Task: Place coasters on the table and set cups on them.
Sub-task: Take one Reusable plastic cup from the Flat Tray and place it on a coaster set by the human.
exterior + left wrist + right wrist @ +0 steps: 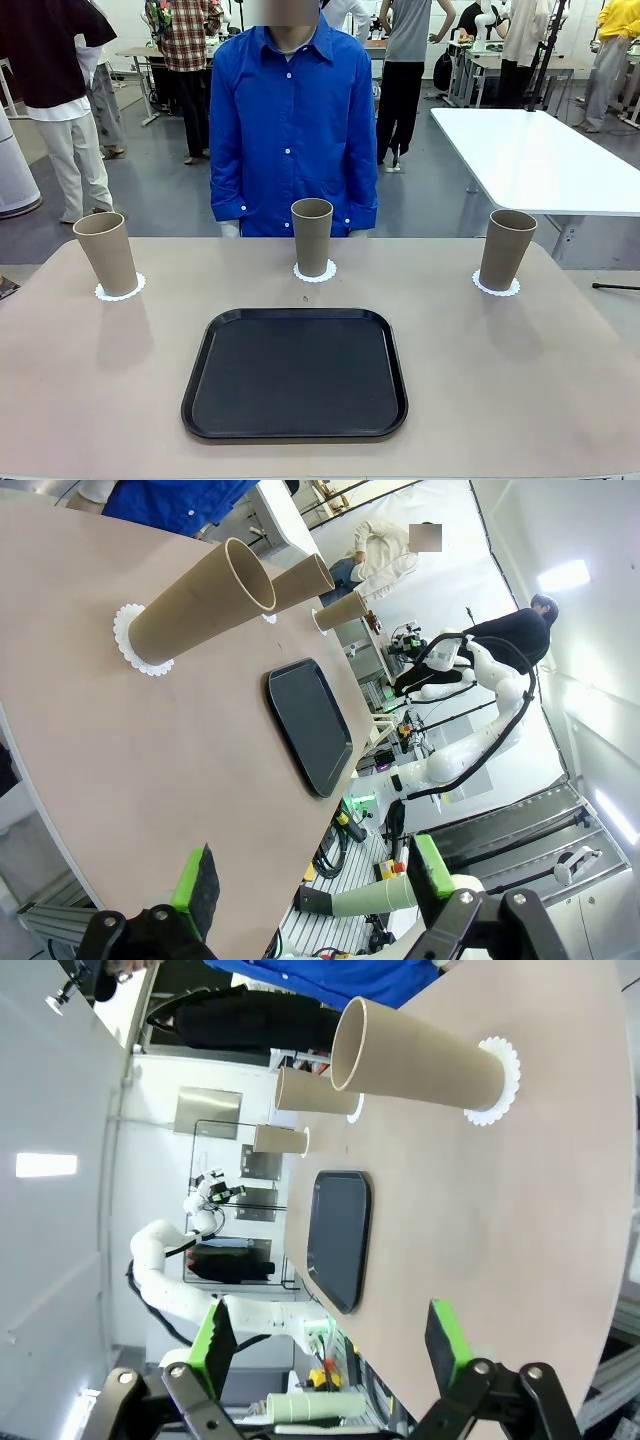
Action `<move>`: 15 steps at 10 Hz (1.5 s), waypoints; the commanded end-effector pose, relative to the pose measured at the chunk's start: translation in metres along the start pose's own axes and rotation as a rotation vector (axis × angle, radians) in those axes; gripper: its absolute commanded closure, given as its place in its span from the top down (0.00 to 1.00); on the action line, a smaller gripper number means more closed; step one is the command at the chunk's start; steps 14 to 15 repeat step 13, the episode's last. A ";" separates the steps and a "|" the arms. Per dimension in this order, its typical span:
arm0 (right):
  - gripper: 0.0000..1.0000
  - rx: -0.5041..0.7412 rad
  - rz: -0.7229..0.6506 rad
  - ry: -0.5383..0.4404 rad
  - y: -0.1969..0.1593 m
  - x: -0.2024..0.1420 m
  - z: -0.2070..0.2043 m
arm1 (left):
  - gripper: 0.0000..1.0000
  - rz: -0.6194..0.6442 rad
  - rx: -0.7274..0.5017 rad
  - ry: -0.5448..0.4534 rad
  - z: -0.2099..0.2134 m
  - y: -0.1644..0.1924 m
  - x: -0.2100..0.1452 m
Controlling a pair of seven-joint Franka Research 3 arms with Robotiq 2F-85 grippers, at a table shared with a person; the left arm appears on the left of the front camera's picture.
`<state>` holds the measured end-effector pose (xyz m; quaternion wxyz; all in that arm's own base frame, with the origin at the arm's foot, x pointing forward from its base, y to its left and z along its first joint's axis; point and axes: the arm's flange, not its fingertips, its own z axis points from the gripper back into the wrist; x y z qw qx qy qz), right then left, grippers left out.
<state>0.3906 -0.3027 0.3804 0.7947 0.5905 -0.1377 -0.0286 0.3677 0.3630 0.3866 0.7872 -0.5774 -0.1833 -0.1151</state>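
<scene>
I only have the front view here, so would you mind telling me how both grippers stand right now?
Observer: The left gripper is open, hanging over the near table edge with nothing between its pads.
Operator: Thank you, and the right one?
Observer: The right gripper is open too, empty, above its own side of the table.
Operator: What does the left wrist camera look at?
Observer: Its nearest cup stands on a coaster, with the black tray beyond it.
</scene>
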 end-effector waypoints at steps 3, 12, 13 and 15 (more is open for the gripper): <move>1.00 0.003 -0.006 -0.007 0.001 -0.004 0.001 | 1.00 -0.003 -0.002 0.011 0.001 -0.003 -0.001; 1.00 0.003 -0.006 -0.007 0.001 -0.004 0.001 | 1.00 -0.003 -0.002 0.011 0.001 -0.003 -0.001; 1.00 0.003 -0.006 -0.007 0.001 -0.004 0.001 | 1.00 -0.003 -0.002 0.011 0.001 -0.003 -0.001; 1.00 0.003 -0.006 -0.007 0.001 -0.004 0.001 | 1.00 -0.003 -0.002 0.011 0.001 -0.003 -0.001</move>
